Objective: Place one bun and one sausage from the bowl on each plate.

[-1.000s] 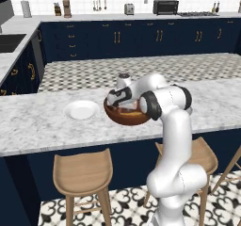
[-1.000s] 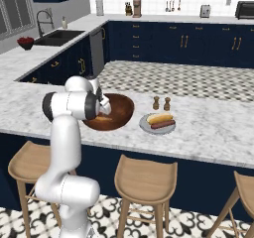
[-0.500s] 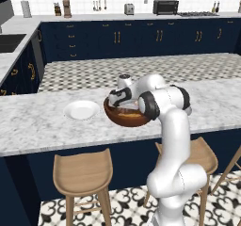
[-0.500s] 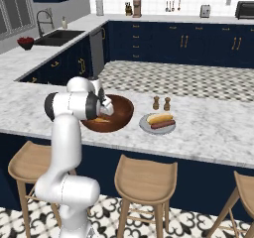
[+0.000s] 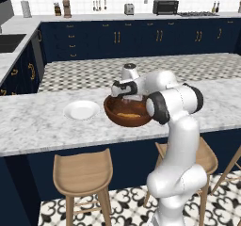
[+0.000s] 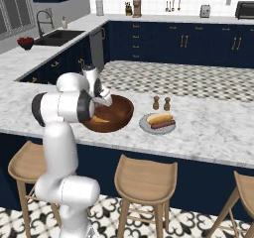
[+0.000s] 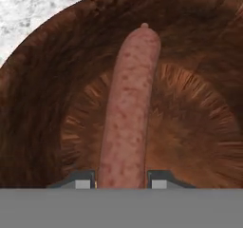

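The reddish-brown wooden bowl [image 5: 127, 112] [image 6: 111, 115] [image 7: 42, 94] stands on the marble counter between two plates. My gripper [image 5: 126, 97] [image 6: 104, 102] [image 7: 121, 179] reaches down into it. Its fingertips [image 7: 78, 179] press on both sides of a pink speckled sausage [image 7: 128, 108], so it is shut on the sausage. A pale orange piece [image 5: 125, 115] lies low in the bowl; I cannot tell if it is a bun. The white plate [image 5: 81, 110] left of the bowl is empty. The grey plate [image 6: 144, 125] on the right carries a bun [image 6: 158, 118] and a sausage [image 6: 162, 125].
Two small shakers [image 6: 161, 103] stand just behind the grey plate. Wooden stools [image 5: 82, 171] [image 6: 144, 175] sit under the counter's front edge. Bare marble [image 6: 213, 128] stretches right of the grey plate.
The hand has stayed over the bowl but has risen. Plates and bowl are where they were.
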Available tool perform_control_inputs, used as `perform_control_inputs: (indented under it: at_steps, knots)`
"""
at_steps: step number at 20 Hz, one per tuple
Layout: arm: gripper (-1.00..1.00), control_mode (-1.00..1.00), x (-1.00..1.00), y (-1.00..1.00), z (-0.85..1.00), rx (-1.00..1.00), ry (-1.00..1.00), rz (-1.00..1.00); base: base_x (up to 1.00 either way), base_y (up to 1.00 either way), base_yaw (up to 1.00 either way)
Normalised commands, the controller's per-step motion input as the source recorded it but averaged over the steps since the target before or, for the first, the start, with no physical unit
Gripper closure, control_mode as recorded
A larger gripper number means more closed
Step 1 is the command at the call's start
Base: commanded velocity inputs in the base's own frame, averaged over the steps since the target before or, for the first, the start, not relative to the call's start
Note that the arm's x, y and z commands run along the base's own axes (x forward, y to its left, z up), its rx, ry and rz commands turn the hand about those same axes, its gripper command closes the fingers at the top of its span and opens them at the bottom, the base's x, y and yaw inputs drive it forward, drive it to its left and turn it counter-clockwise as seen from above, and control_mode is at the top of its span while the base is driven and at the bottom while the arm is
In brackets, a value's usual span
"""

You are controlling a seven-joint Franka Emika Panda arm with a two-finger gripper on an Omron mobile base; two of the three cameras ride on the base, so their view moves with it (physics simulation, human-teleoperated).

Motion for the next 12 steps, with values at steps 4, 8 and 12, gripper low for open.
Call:
perform_control_inputs:
  at_steps: [4,8,12]
  knots:
    - [1.0,-1.0,-1.0,0.13,1.0,-0.07,-0.04,0.15,0.0,0.0,0.0]
    - [1.0,-1.0,-0.79,0.95,1.0,-0.06,-0.03,0.23,0.0,0.0,0.0]
    - [1.0,-1.0,-0.37,1.0,0.62,-0.16,0.12,0.26,0.0,0.0,0.0]
